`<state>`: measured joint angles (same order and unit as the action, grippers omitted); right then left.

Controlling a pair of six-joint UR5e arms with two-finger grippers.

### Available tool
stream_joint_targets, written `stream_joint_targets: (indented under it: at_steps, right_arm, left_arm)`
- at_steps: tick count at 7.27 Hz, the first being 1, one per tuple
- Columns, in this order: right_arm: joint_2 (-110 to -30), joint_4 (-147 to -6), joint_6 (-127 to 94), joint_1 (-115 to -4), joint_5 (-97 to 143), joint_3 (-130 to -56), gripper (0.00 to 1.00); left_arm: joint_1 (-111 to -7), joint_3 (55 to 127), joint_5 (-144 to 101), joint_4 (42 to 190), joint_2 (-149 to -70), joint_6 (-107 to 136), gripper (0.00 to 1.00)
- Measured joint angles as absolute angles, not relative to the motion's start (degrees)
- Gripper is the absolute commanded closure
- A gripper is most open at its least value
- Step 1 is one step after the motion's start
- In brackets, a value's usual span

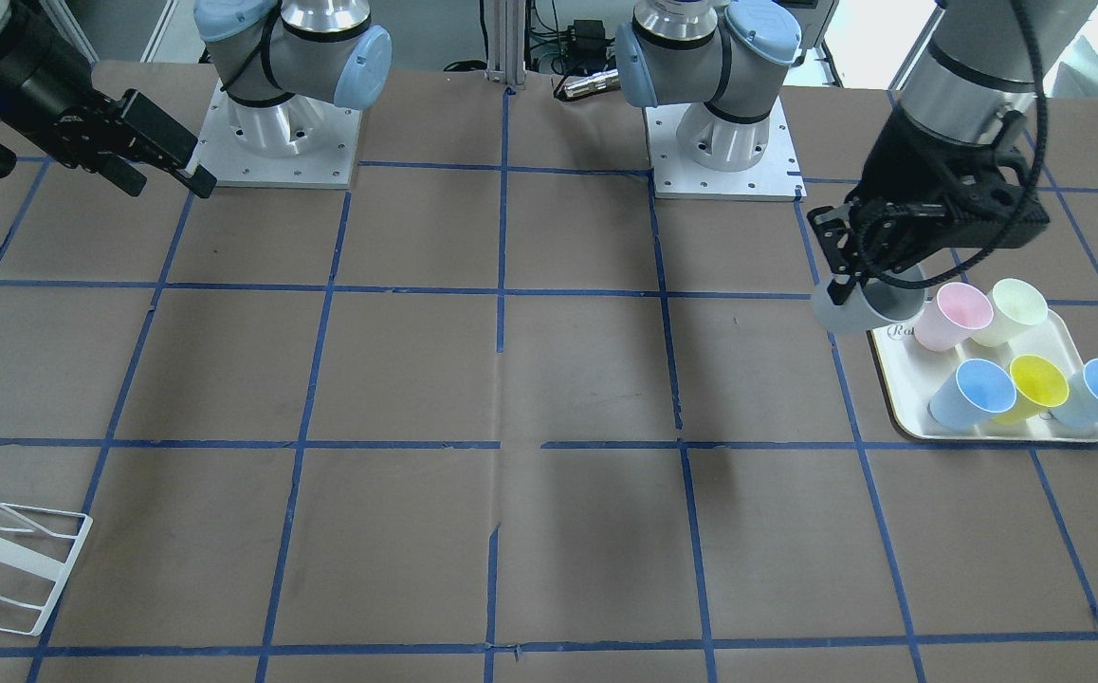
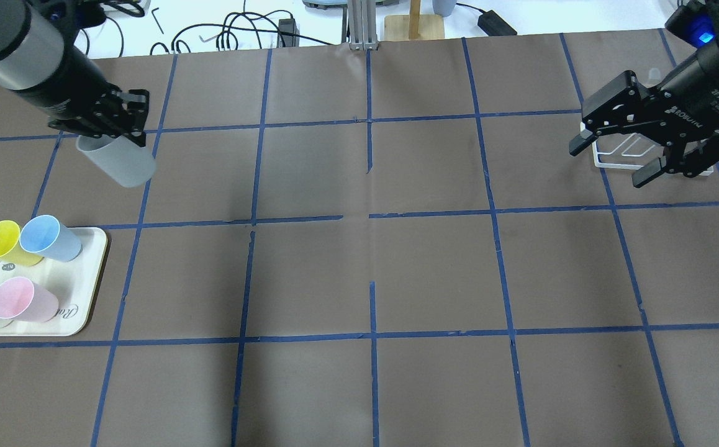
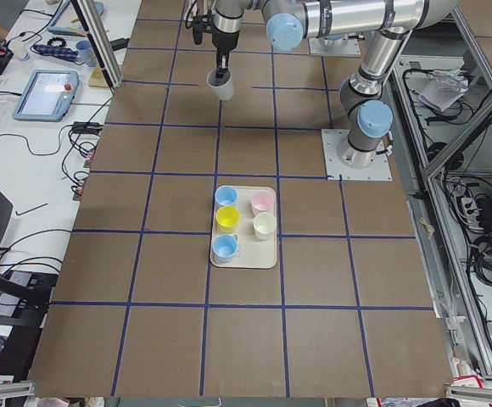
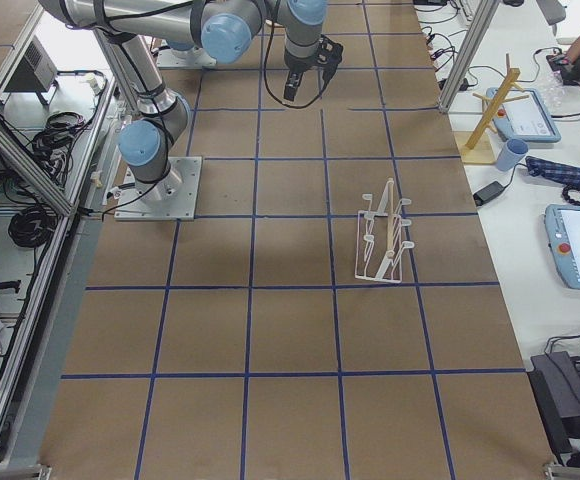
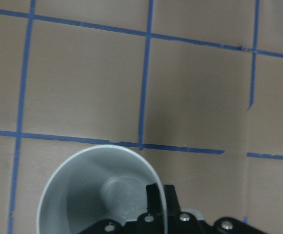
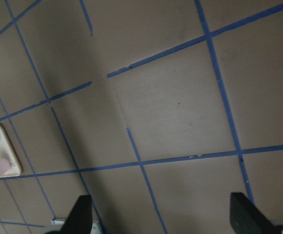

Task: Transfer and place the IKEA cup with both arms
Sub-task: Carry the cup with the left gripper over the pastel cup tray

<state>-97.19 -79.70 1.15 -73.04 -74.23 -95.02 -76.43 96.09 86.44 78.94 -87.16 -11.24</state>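
The IKEA cup (image 2: pixel 120 162) is a plain pale grey-white tumbler. My left gripper (image 2: pixel 114 133) is shut on its rim and holds it tilted in the air, beyond the tray. It also shows in the front-facing view (image 1: pixel 867 305), under the left gripper (image 1: pixel 848 275). In the left wrist view the cup (image 5: pixel 83 195) opens towards the camera, with one finger (image 5: pixel 153 200) inside the rim. My right gripper (image 2: pixel 609 164) is open and empty above the table's right side; it also shows in the front-facing view (image 1: pixel 168 182).
A cream tray (image 2: pixel 86 273) at the left holds pink, pale yellow-green, yellow and two light blue cups. A white wire rack (image 2: pixel 620 152) stands under the right gripper; it also shows in the front-facing view (image 1: pixel 9 569). Blue tape lines grid the brown table.
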Motion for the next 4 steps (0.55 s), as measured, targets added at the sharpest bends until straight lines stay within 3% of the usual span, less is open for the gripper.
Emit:
stream_joint_targets:
  at_steps: [4]
  right_arm:
    - [-97.38,-86.55,-5.4,-82.83,-86.04,-97.3,0.0]
  left_arm:
    - [-52.78,96.51,86.73,82.56,-87.72,-43.81,0.98]
